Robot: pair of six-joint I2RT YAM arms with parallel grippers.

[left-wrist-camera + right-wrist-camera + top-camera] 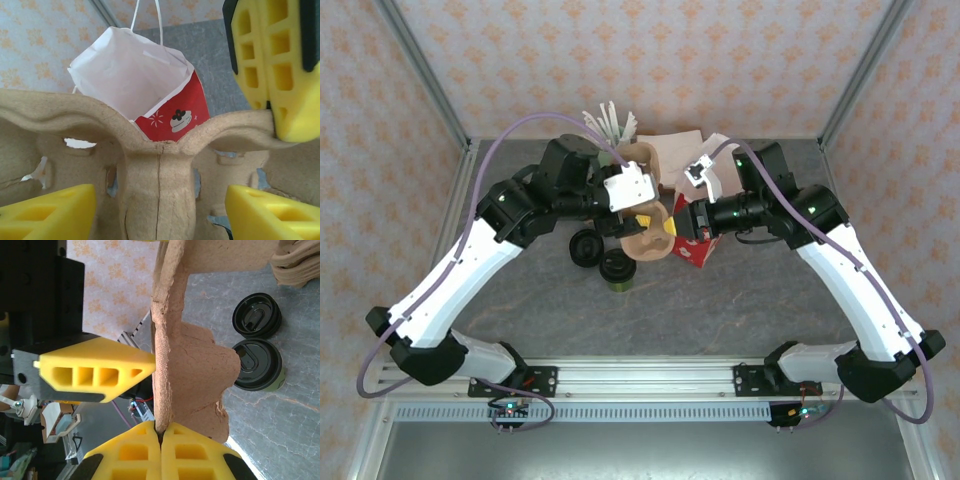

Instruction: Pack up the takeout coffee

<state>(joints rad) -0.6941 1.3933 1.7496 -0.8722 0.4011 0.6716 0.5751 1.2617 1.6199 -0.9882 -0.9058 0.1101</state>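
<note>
Top external view: both arms reach in over the grey surface (pixel 770 300) and meet in the middle at a brown cardboard cup carrier (pixel 645 243), which is held up off the surface. The right gripper (pixel 670 225) has its yellow fingers pressed together on the carrier's edge. The right wrist view shows that pinch clearly, with the thin cardboard wall squeezed between the two pads. The left gripper (pixel 642 220) comes in from the other side with its fingers spread. In the left wrist view one finger sits to each side of the carrier's middle ridge, with gaps between them and the ridge. In the right wrist view one left fingertip (pixel 145 365) sits right against the cardboard, but I can't tell whether it presses.

The takeout coffee (pixel 618 268) stands upright on the surface, just on the near side of the carrier and below the left gripper. It has a black lid on and an olive-green side showing. It sits in neither the carrier nor the bag, and no gripper touches it. A loose black lid (pixel 586 247) lies flat just beside it, on its left and a bit further back.

The red-and-white paper bag (pixel 692 252) is just to the right of the carrier, under the right gripper. In the left wrist view its mouth gapes open toward the carrier, showing the white inside and a white handle loop sticking up.
</note>
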